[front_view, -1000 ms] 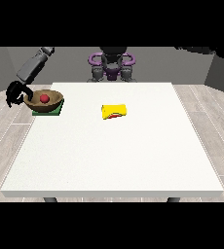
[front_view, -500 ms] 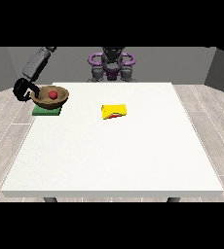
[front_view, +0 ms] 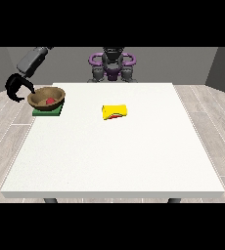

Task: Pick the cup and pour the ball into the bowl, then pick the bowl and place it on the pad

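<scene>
A brown bowl (front_view: pixel 42 93) sits on the green pad (front_view: pixel 37 112) at the table's far left, with a red ball (front_view: pixel 51 101) inside it. The hand at the view's left (front_view: pixel 15 87) hangs just left of the bowl's rim. Its fingers and thumb are spread in a loose curve and hold nothing. A yellow cup (front_view: pixel 114 111) lies on its side near the table's middle, far from that hand. No hand shows at the view's right.
The white table (front_view: pixel 114 161) stretches wide towards the camera. The robot's torso (front_view: pixel 112 66) stands behind the far edge. The pad lies close to the table's left edge.
The hand at the view's left carried the bowl slightly up and right, then drew back to the left off its rim. The bowl now rests on the pad.
</scene>
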